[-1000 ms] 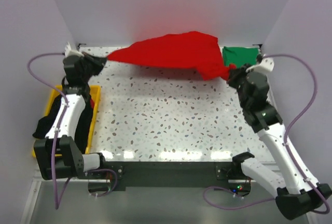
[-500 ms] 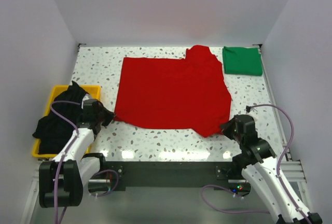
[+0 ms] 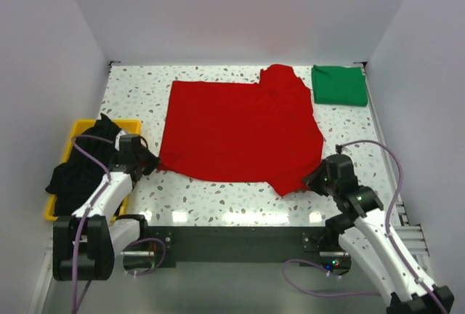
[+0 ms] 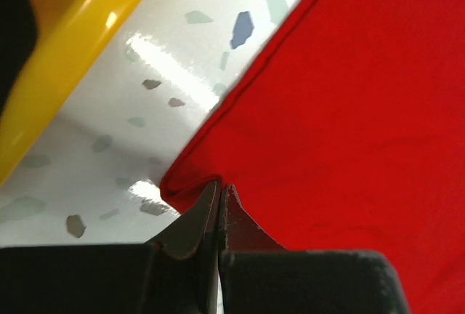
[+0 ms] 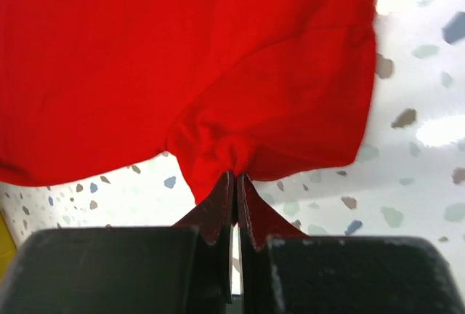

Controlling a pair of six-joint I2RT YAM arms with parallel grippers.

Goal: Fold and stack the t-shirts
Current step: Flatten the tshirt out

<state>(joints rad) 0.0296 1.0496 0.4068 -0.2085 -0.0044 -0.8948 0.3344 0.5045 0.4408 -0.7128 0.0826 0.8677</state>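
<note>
since a second ago the red t-shirt [image 3: 240, 129] has come down from being stretched in the air along the far edge and now lies spread flat on the speckled table [image 3: 211, 196], and both arms have drawn back toward the near side. its near-left corner is pinched in the left gripper [image 3: 152, 162], whose jaws are clenched tight on a small fold of red cloth in the left wrist view [image 4: 219, 192], low over the table just beside the yellow bin [image 4: 69, 52]. the right gripper [image 3: 311, 180] is likewise clamped on the near-right corner, where the cloth bunches into a small knot at the fingertips in the right wrist view [image 5: 235, 177]. one sleeve pokes out at the far edge of the shirt. a green t-shirt [image 3: 338, 85] lies folded in the far right corner of the table, apart from the red one. a black t-shirt [image 3: 76, 172] is heaped in the yellow bin, spilling over its left rim.
</note>
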